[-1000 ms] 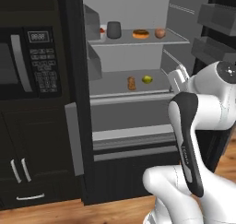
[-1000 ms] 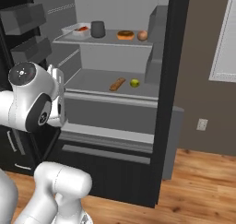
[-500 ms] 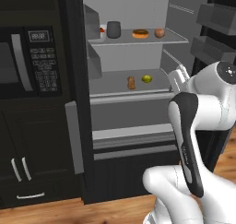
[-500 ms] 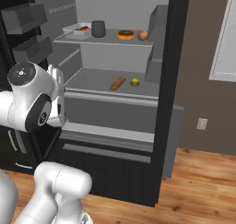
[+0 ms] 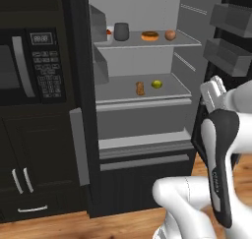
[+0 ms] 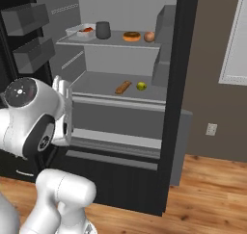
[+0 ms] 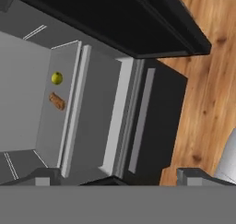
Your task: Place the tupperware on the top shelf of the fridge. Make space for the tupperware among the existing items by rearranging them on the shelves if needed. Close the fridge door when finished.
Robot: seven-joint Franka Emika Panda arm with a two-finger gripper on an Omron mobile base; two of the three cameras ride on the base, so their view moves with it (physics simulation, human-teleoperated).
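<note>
The fridge point(image 5: 142, 149) stands open. On the top shelf point(image 6: 113, 44) the white tupperware point(image 6: 82, 31) with red food sits at the left end. Beside it in a row stand the dark grey jar point(image 6: 102, 30), the donut point(image 6: 131, 36) and the round brownish fruit point(image 6: 149, 36). The lower shelf carries a brown lump point(image 6: 123, 87) and a lime point(image 6: 141, 85). My gripper point(image 7: 119, 176) is open and holds nothing. It hangs in front of the fridge, at about the height of the lower shelf, at the side of the open door with the bins, well back from the shelves. The hand view also catches the lime point(image 7: 56, 78) and lump point(image 7: 57, 101).
Both fridge doors are swung open; one carries grey bins point(image 5: 230, 41), the other point(image 6: 174, 98) stands on the opposite side. A black microwave cabinet point(image 5: 34, 66) flanks the fridge. Wooden floor point(image 6: 212, 189) lies in front of the bottom drawer.
</note>
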